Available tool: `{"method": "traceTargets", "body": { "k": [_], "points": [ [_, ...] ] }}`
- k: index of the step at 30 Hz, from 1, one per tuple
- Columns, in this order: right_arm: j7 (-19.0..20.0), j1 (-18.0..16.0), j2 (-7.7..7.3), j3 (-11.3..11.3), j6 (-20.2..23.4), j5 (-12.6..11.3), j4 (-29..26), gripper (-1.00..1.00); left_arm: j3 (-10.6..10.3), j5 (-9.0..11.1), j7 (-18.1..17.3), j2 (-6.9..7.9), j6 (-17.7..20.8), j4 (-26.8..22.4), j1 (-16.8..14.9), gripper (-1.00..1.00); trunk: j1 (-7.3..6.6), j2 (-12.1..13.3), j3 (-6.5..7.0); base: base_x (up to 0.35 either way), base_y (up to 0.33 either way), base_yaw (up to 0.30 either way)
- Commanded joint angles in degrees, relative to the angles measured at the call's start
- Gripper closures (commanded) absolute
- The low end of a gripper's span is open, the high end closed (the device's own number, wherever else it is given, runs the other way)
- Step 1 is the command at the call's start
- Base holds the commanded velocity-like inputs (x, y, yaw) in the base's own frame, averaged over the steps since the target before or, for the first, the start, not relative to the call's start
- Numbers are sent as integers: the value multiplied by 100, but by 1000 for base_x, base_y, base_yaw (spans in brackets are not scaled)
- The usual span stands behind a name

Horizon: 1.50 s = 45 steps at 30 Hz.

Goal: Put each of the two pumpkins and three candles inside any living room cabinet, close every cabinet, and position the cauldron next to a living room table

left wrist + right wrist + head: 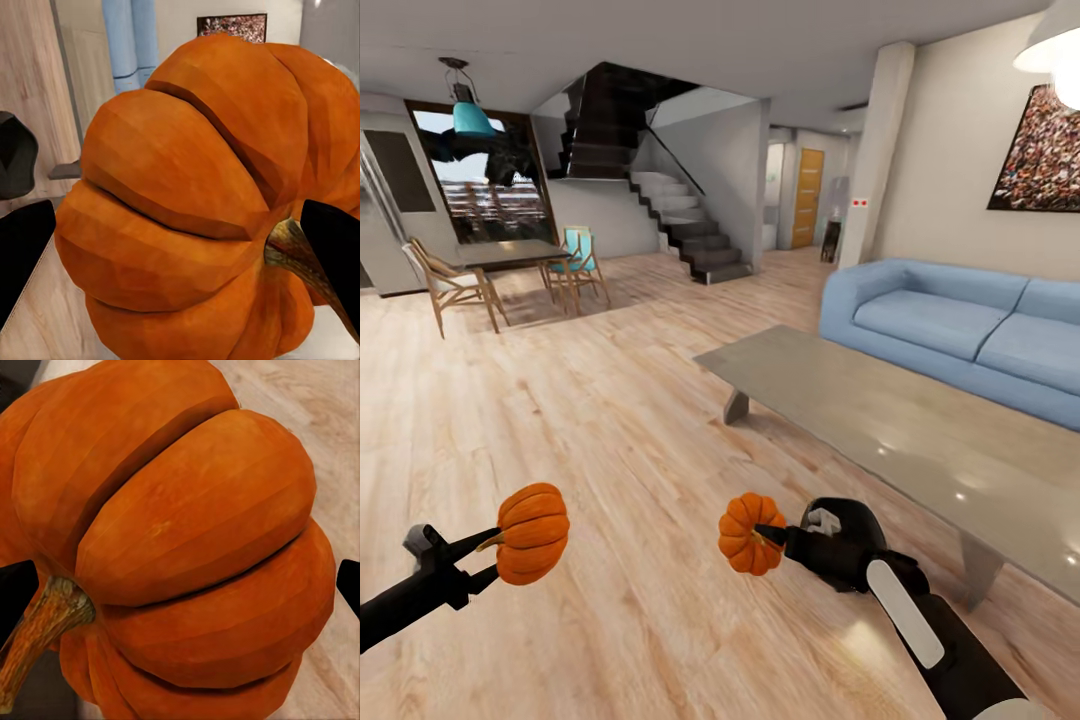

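I carry one pumpkin in each hand above the wooden floor. At the lower left of the head view my left gripper (pixel 493 560) is shut on an orange ribbed pumpkin (pixel 532 533); up close that pumpkin (pixel 195 202) sits between the black fingers (pixel 334 255). My right gripper (pixel 765 538) is shut on the other pumpkin (pixel 748 533), which the right wrist view shows large, ribbed and stemmed (pixel 180 547). The candles and the cabinet are out of view; the cauldron is partly hidden behind my right gripper.
A long grey low table (pixel 880 440) stands just right of my right arm. Behind it is a blue sofa (pixel 960 325). A dining table with wooden chairs (pixel 500 265) stands far left, and a staircase (pixel 680 220) rises at the back. Open wood floor lies ahead.
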Motion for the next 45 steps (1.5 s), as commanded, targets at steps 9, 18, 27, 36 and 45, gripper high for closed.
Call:
{"method": "traceTargets", "body": {
  "k": [9, 18, 27, 36, 45],
  "points": [
    [-11, -3, 10, 3, 24, -46, -5, 100, -29, 59, -26, 6, 65, 6, -12, 100, 3, -3, -5, 227, 0, 275],
    [-16, -3, 14, 65, 32, -40, -5, 100, -33, 58, -26, 6, 65, 6, -12, 100, 3, -3, -5, 5, 0, 275],
    [-20, -3, 14, 255, 18, -46, 3, 100, -34, 64, -42, 0, 57, 6, -12, 100, 3, -3, -5, 0, 0, 275],
    [-4, -3, -3, 252, 10, -50, -2, 100, -34, 56, -26, -3, 58, 6, -12, 100, -129, 238, 103, 0, 0, 257],
    [5, -3, 3, 241, -19, -56, 1, 100, -40, 49, -13, -3, 64, 6, -12, 100, -327, 599, 264, 0, 0, 64]
  ]
}}
